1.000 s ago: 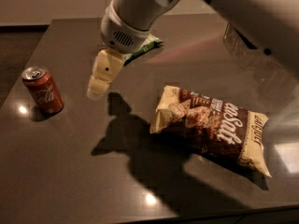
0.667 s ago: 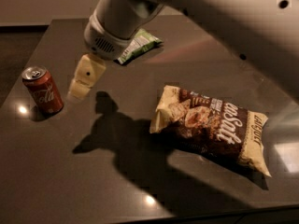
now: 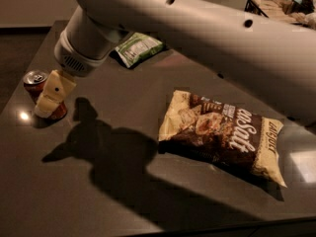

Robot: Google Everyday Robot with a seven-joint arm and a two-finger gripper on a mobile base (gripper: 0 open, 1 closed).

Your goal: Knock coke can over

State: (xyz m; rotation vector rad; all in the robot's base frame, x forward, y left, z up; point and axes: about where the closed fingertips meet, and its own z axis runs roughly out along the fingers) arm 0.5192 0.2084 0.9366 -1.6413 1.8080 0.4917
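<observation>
The jaws are wide open, clasping nothing. The gripper point(image 3: 44, 110) hangs at the table's left edge, slanting down across the front of the small red cylindrical coke can point(image 3: 34, 79); actual contact cannot be made out. The can stands upright, its silver top and pull tab showing. The smooth white rounded arm point(image 3: 197, 28) stretches over the dark glossy table point(image 3: 98, 201). A crinkled brown-and-cream chip bag point(image 3: 222, 132) lies flat to the right, and a green-and-white foil bag point(image 3: 139, 48) lies behind.
</observation>
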